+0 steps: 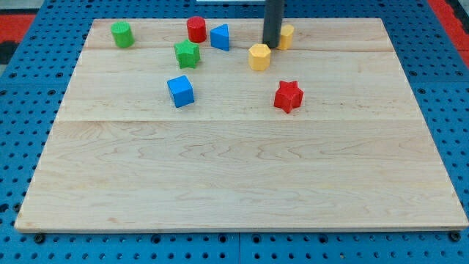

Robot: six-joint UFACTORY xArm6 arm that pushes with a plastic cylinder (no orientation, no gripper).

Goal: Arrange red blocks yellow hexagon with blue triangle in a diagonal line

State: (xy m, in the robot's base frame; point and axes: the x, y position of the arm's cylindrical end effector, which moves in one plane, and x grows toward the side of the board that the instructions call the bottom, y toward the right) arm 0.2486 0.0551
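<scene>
My tip (pixel 271 44) (rod upright) between yellow hexagon (pixel 259 56) and second yellow block (pixel 286 35).

The green star (pixel 187 53) stands on the table (pixel 242 183). A green cylinder (pixel 122 34) sits up-left of that star, and a blue cube (pixel 180 91) just below it.

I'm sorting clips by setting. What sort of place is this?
Probably a robotics lab bench: a wooden board on blue pegboard, small coloured blocks like the red star, and my tip beside the yellow hexagon.
</scene>
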